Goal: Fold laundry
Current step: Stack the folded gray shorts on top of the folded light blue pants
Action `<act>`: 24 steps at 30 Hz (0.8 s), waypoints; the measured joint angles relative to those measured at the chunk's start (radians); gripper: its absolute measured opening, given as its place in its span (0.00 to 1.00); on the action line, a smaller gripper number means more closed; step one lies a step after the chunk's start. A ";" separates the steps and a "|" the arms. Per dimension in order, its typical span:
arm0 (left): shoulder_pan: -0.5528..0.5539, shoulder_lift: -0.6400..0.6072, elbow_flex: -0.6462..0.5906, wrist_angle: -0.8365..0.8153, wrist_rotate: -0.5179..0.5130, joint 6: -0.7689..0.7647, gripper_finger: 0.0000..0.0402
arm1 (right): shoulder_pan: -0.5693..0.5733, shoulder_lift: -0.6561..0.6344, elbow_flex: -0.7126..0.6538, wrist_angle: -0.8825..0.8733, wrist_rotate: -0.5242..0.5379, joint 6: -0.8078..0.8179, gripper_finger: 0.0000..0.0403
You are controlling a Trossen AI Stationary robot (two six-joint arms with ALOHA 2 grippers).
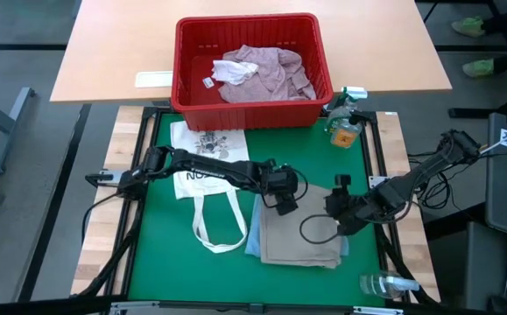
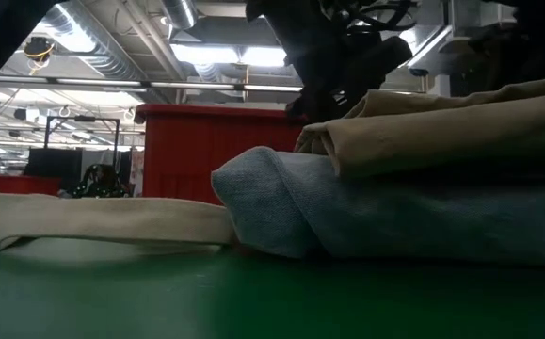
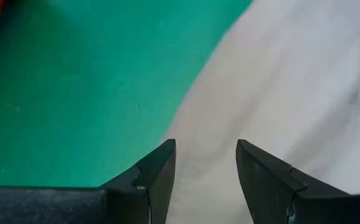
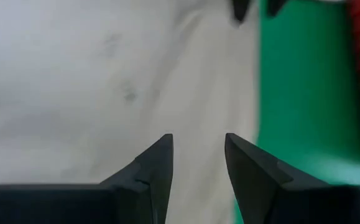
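A folded tan cloth (image 1: 301, 234) lies on folded light blue jeans (image 1: 252, 241) on the green mat, right of the middle; the low view shows the tan cloth (image 2: 441, 132) resting on the jeans (image 2: 366, 217). A pale pink shirt (image 1: 257, 70) lies crumpled in the red basket (image 1: 251, 112). My left gripper (image 1: 285, 203) stands open over the tan cloth's far left edge (image 3: 242, 93). My right gripper (image 1: 338, 217) stands open over the cloth's far right part (image 4: 105, 74). Nothing is between either pair of fingers (image 3: 161, 168) (image 4: 158, 162).
A white printed tote bag (image 1: 205, 166) lies flat at the left, its handles reaching toward the near edge. A spray bottle (image 1: 345, 122) stands at the back right beside the basket, and another one (image 1: 389, 284) lies at the near right. Bare green mat (image 1: 161, 254) shows near left.
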 joint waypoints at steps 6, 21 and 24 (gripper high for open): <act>0.005 0.000 -0.007 0.007 -0.002 -0.002 0.40 | 0.000 0.000 -0.035 0.008 0.144 -0.007 0.36; 0.004 0.000 -0.137 0.007 -0.082 -0.008 0.40 | 0.000 0.000 -0.291 0.127 0.107 0.140 0.36; 0.004 0.000 -0.138 0.006 -0.113 -0.008 0.40 | 0.000 0.000 -0.281 0.117 0.106 0.130 0.36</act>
